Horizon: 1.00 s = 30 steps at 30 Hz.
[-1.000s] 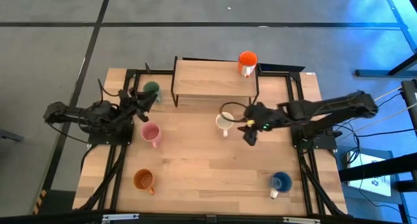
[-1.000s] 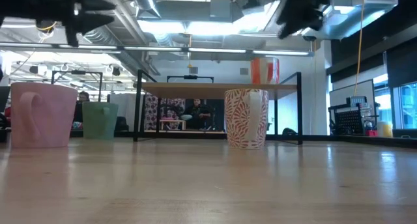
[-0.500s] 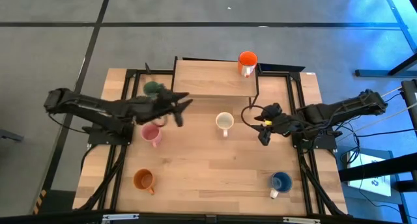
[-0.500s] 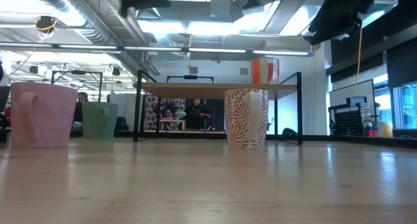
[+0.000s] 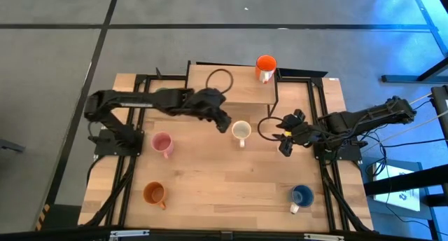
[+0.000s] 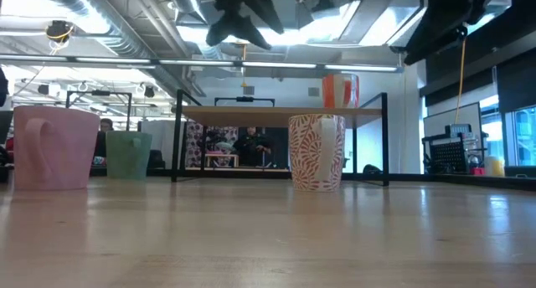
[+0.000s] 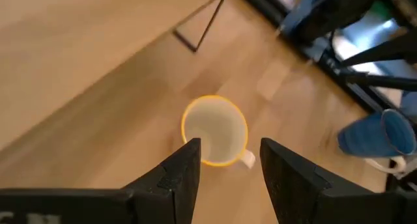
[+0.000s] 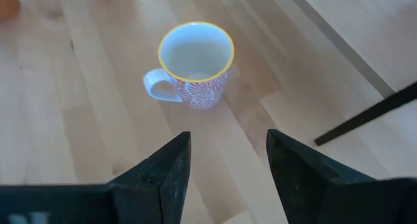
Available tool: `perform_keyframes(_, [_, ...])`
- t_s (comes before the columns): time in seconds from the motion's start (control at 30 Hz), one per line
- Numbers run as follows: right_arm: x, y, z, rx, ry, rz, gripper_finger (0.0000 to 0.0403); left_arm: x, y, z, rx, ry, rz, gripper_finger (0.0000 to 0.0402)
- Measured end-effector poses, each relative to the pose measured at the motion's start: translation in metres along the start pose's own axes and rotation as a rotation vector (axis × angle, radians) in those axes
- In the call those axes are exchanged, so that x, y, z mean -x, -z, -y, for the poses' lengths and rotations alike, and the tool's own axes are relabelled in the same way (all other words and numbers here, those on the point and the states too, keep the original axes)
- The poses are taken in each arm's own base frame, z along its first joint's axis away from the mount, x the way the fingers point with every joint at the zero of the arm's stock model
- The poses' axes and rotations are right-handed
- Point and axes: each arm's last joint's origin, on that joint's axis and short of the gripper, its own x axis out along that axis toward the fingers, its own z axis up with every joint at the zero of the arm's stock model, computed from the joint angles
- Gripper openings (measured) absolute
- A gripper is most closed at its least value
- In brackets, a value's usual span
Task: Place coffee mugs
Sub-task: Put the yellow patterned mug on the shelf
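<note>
Tabletop [image 5: 210, 178] holds upright white mug [image 5: 241, 132] (handle toward front edge).

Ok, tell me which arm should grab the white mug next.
Left, probably. The left pincer hangs open almost over the white mug, the mug between its fingers in its wrist view. The right pincer, also open, sits farther off to the mug's side.

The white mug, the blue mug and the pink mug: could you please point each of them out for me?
white mug [image 5: 241, 131], high view, on its open inside.
blue mug [image 5: 302, 195], high view, on its open inside.
pink mug [image 6: 52, 146], low view, on its side wall.
</note>
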Motion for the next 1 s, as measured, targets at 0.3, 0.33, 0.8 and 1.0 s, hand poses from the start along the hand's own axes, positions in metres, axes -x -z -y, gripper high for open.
perform_keyframes(0.3, [0.000,0.008,0.006,0.012,0.061,-0.069,0.0186,-0.041,-0.023,0.024,-0.137,-0.058,-0.037,0.0153])
perform_keyframes(0.33, [0.001,0.008,0.006,0.005,0.070,-0.074,0.0186,-0.050,-0.023,0.021,-0.136,-0.079,-0.082,0.0153])
perform_keyframes(0.8, [0.002,0.014,0.011,0.003,0.118,-0.128,0.0186,-0.119,-0.018,0.007,-0.178,-0.243,-0.352,0.0153])
perform_keyframes(1.0, [0.002,0.014,0.011,0.004,0.120,-0.131,0.0186,-0.130,-0.014,0.005,-0.173,-0.245,-0.362,0.0153])
